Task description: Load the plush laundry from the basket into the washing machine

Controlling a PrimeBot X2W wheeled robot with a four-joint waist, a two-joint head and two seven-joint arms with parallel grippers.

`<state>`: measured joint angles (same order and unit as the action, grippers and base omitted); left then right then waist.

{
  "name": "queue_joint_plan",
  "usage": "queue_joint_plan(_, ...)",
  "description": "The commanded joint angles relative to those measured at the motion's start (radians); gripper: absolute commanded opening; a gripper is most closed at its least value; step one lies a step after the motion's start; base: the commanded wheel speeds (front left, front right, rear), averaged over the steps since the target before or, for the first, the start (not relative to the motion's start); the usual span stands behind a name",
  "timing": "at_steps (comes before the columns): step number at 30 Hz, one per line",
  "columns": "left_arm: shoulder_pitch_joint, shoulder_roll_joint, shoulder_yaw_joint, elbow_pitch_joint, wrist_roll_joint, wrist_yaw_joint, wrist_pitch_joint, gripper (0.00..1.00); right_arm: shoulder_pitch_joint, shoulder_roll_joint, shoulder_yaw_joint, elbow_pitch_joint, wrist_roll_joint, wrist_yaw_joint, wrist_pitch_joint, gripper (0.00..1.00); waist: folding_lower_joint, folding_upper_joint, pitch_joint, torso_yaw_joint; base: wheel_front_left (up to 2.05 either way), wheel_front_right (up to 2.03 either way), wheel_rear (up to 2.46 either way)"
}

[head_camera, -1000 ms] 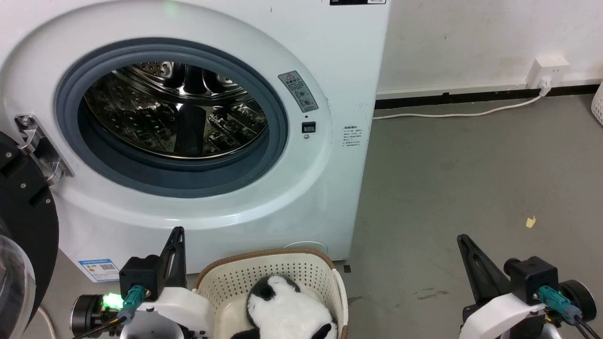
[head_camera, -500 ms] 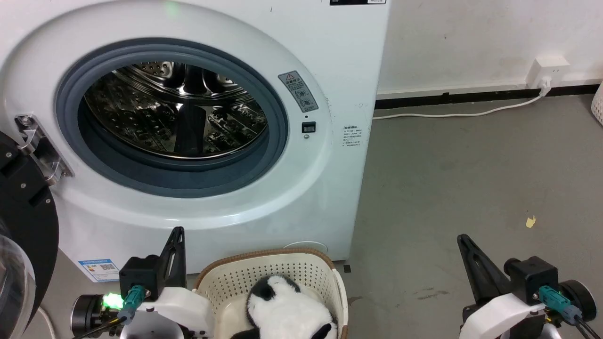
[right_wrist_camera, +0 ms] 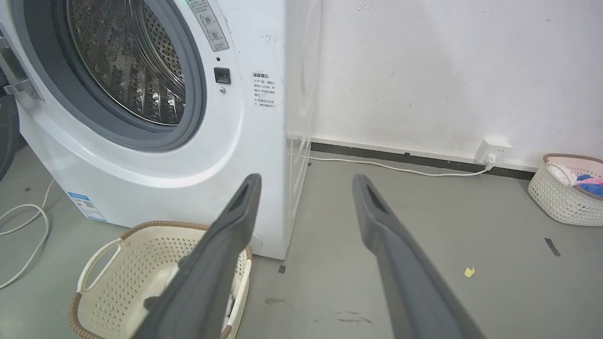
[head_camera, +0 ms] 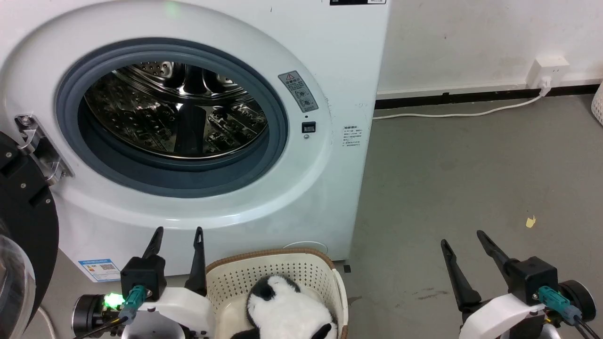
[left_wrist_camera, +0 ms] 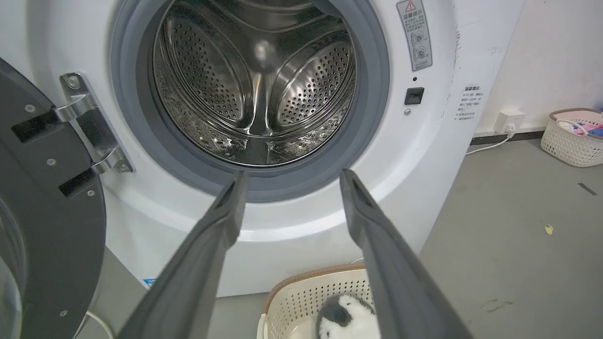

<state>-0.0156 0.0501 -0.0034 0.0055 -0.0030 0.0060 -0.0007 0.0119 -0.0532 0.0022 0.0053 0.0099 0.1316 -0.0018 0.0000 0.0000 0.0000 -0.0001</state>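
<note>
Left gripper (head_camera: pixel 178 233): open, empty, beside basket (head_camera: pixel 282 263).
Right gripper (head_camera: pixel 462 239): open, empty, above floor (head_camera: pixel 471 165).
Panda (head_camera: pixel 287 310): lies in basket.
Washer (head_camera: pixel 330 70): door (head_camera: pixel 23 221) open.

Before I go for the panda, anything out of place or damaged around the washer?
Nothing serious. The washing machine has its door swung open, its drum looks empty, and the panda lies inside the upright basket. Only a small yellow scrap lies on the floor to the right, well clear of the basket.
</note>
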Motion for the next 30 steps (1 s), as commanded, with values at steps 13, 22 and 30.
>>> queue_joint_plan(13,-0.007,0.000,-0.046,0.031,-0.037,0.019,-0.032,1.00,0.011,0.000,-0.001,0.013,0.040,0.000,-0.030,1.00,0.0000,0.0000,0.005,-0.004,0.00,0.00,0.00)
queue_joint_plan(22,-0.031,0.001,-0.072,0.072,-0.058,0.025,-0.037,1.00,0.008,0.001,-0.008,0.015,0.060,0.000,-0.045,1.00,0.0000,0.0000,0.021,-0.017,0.00,0.00,0.00)
queue_joint_plan(30,-0.078,0.001,-0.098,0.147,-0.081,0.029,-0.028,1.00,0.002,0.001,-0.021,0.014,0.083,0.000,-0.061,1.00,0.0000,0.0000,0.055,-0.037,0.00,0.00,0.00)
